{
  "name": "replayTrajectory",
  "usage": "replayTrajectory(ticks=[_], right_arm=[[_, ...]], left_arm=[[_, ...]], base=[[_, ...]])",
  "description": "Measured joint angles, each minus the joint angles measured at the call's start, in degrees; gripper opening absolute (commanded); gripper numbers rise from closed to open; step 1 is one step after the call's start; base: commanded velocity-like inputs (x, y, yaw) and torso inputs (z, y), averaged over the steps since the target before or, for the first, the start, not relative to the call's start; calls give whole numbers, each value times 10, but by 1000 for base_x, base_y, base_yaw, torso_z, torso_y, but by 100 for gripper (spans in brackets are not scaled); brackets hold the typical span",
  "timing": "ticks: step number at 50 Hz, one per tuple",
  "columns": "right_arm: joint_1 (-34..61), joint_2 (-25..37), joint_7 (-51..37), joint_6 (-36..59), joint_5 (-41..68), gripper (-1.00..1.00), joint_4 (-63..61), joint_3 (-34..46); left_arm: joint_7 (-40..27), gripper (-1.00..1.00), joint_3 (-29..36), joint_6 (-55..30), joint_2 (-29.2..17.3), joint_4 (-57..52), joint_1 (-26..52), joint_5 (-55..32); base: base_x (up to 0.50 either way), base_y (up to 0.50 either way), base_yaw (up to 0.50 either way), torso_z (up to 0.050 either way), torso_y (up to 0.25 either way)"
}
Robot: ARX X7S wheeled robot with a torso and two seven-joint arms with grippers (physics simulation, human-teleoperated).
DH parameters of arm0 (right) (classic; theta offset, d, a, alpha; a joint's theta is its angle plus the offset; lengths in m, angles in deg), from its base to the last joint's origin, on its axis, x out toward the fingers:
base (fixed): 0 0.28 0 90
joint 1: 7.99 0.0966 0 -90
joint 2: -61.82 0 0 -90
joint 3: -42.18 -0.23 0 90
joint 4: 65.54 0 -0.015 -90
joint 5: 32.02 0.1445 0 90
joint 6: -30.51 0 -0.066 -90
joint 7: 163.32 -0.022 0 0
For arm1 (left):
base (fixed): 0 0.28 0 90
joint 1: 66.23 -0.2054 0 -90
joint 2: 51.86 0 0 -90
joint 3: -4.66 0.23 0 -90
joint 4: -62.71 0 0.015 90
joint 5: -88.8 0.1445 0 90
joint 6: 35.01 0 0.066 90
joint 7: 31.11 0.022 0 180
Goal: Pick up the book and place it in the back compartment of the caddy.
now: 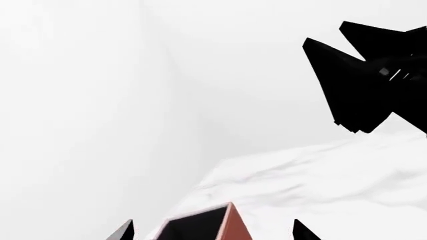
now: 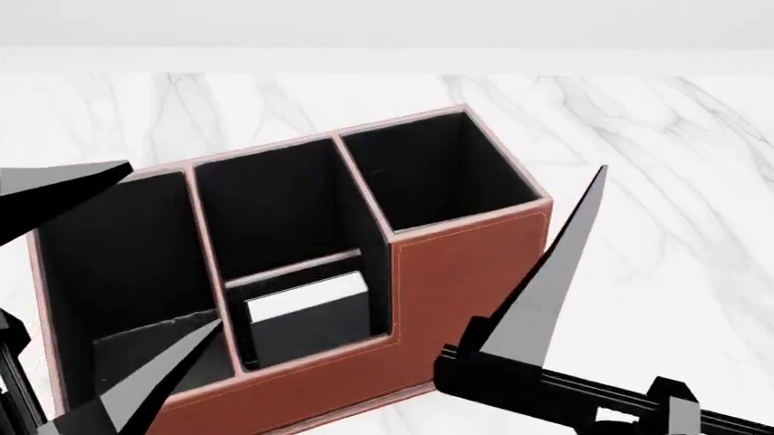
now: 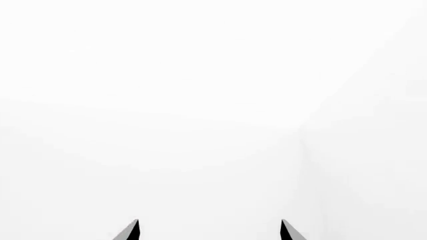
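Note:
The red-brown caddy [image 2: 466, 281] with black lining fills the head view. The black book [image 2: 317, 326], its white page edges up, stands inside the back compartment [image 2: 260, 340], between the thin cross divider and the low outer wall. My left gripper [image 2: 172, 242] hangs open above the caddy's left cell, holding nothing. In the left wrist view a caddy corner [image 1: 233, 226] shows between the left gripper's [image 1: 213, 232] spread tips. My right gripper [image 3: 209, 231] is open and empty. One of its fingers [image 2: 550, 281] points up beside the caddy's tall end.
The caddy rests on a white marble tabletop [image 2: 677, 163] with a white wall behind it. The deeper middle cell [image 2: 272, 208] and the tall square end cell [image 2: 436, 172] show only black lining. The right arm [image 2: 581, 390] crosses the lower right.

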Motion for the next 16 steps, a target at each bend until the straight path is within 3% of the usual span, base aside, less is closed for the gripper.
replayTrajectory(ticks=[16], right_arm=[[-37, 12, -27, -58, -43, 100, -26, -4]], left_arm=[[-23, 100, 14, 93, -9, -41, -51, 42]], base=[[0, 0, 0, 0, 0]])
